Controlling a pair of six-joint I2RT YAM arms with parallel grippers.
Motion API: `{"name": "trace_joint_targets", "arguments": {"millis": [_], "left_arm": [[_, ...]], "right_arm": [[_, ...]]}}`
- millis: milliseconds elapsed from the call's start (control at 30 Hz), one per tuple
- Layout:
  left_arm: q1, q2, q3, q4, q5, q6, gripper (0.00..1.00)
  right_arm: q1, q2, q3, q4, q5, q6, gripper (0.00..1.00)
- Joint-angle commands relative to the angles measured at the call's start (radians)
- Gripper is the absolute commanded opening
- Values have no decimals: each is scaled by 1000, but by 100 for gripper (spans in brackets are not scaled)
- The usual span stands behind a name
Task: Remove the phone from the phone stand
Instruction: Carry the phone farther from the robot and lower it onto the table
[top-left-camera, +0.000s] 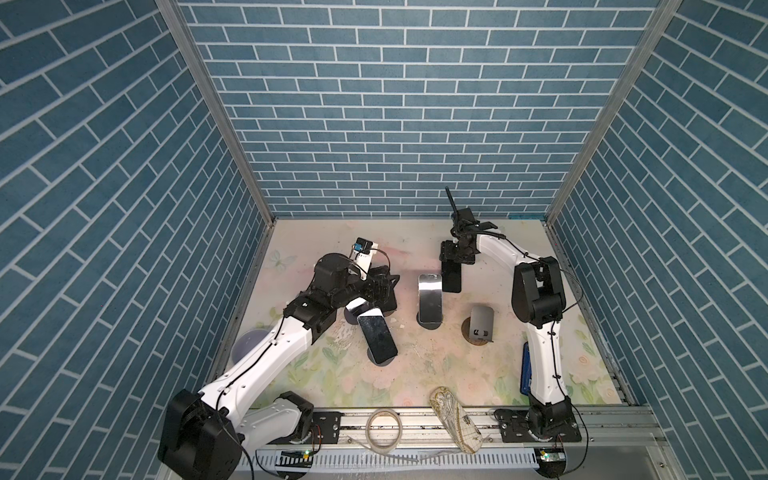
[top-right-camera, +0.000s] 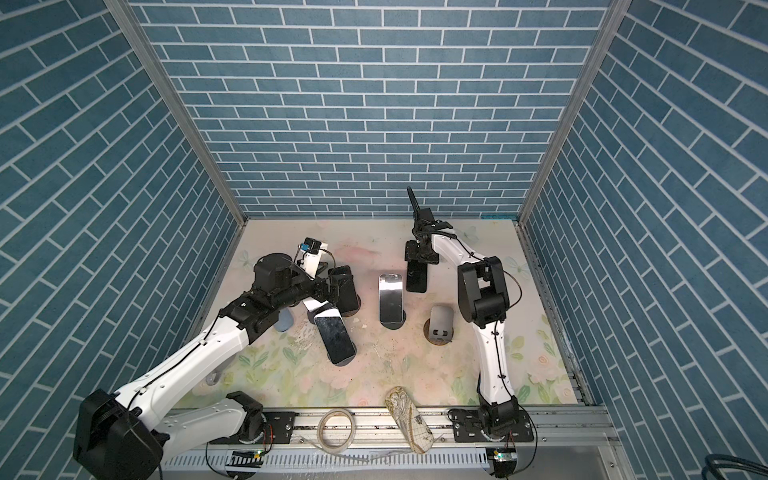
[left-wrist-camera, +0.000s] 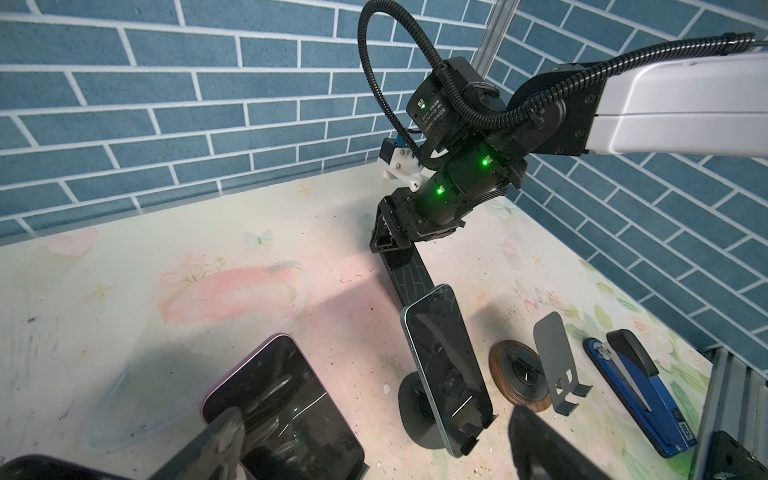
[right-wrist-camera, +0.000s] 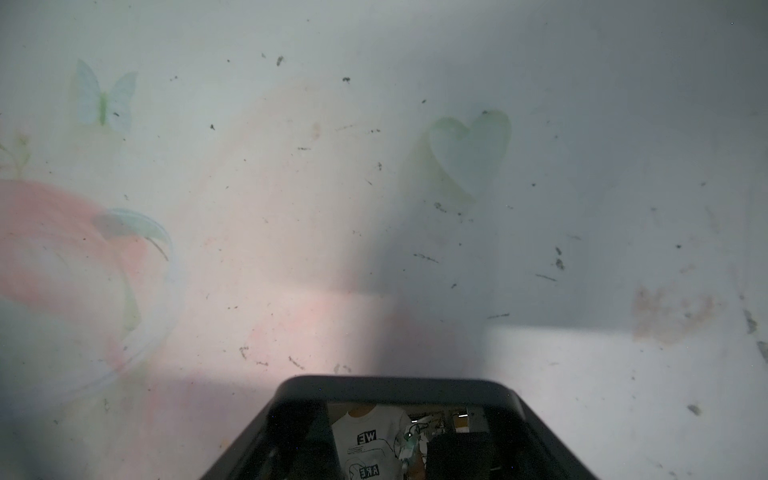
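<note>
My right gripper (top-left-camera: 456, 258) is shut on a black phone (top-left-camera: 451, 277) that is held nearly flat, low over the table near the back; its glossy top end (right-wrist-camera: 399, 419) fills the near edge of the right wrist view. Beside it, a blue-edged phone (top-left-camera: 430, 301) leans on a round-based phone stand (left-wrist-camera: 419, 409). An empty grey stand (top-left-camera: 482, 323) sits on a wooden disc. My left gripper (left-wrist-camera: 374, 436) is open, one of its fingers (left-wrist-camera: 224, 432) over the near end of a purple-edged phone (left-wrist-camera: 282, 395). Another phone (top-left-camera: 376, 336) rests on a stand in front.
A blue stapler (left-wrist-camera: 636, 382) lies by the right arm's base. A patterned pouch (top-left-camera: 455, 419) and a tape ring (top-left-camera: 384, 428) sit on the front rail. A clear dish (left-wrist-camera: 124, 399) lies on the floral mat. Brick-pattern walls enclose three sides.
</note>
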Motion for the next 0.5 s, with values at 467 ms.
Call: {"name": "trace_joint_targets", "arguments": {"millis": [467], "left_arm": [[-4,-20,-24,12,-20,-5,100]], "right_arm": [[34,82,31,-40,96,-20,41]]}}
